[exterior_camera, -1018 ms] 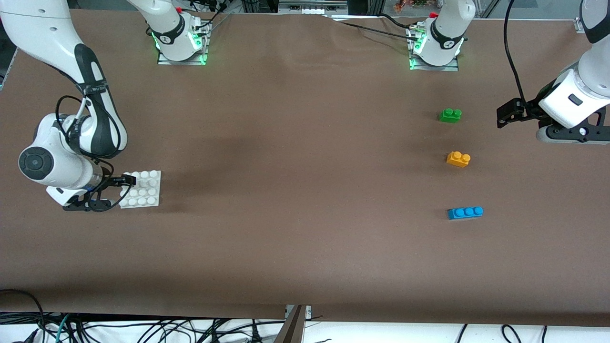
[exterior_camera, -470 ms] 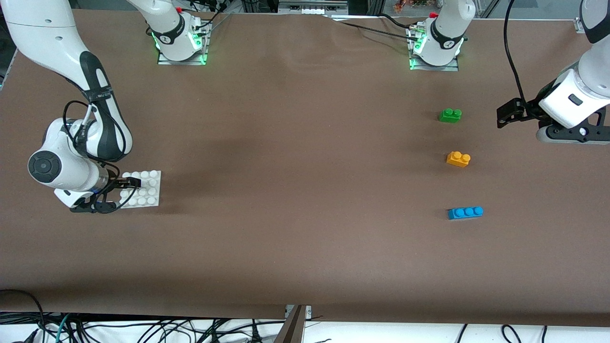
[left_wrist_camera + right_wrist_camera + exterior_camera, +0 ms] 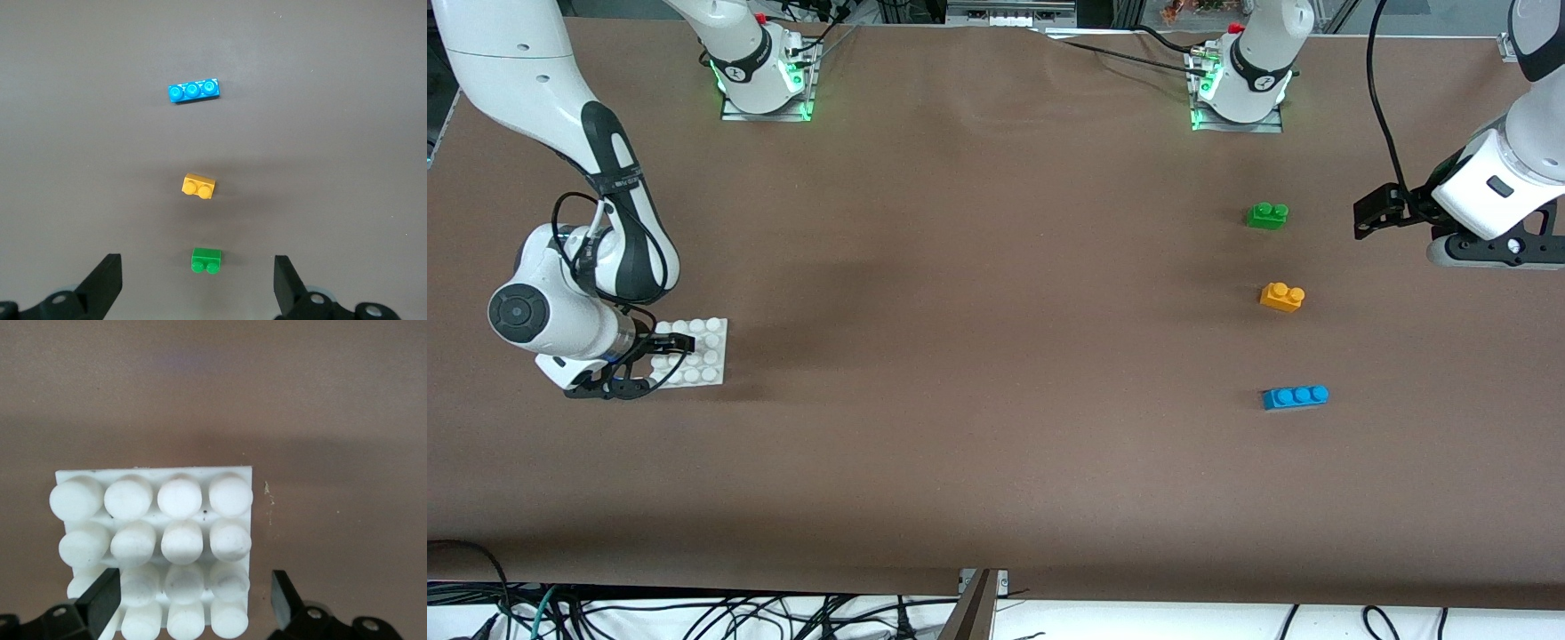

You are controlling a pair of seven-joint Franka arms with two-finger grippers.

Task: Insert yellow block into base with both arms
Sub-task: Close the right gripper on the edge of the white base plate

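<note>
Nearest the front camera on the brown tabletop [image 3: 996,444] lies the blue brick [image 3: 1296,396], then the yellow block [image 3: 1282,296], then the green brick [image 3: 1267,215], a spaced row toward the left arm's end with bare cloth all around each. The base [image 3: 703,354] sits flat at the right arm's end, a wide bare stretch between it and the bricks.

The right claw [image 3: 660,357] is low at the base's edge, fingers spread wide; its wrist view shows one finger [image 3: 100,603] over the studs and the other [image 3: 283,597] off the plate's edge, gripping nothing.

The left claw [image 3: 1369,213] hangs near the tabletop's end, beside the green brick. Its wrist view shows the fingers [image 3: 103,283] parted wide and empty, all three bricks in sight.
</note>
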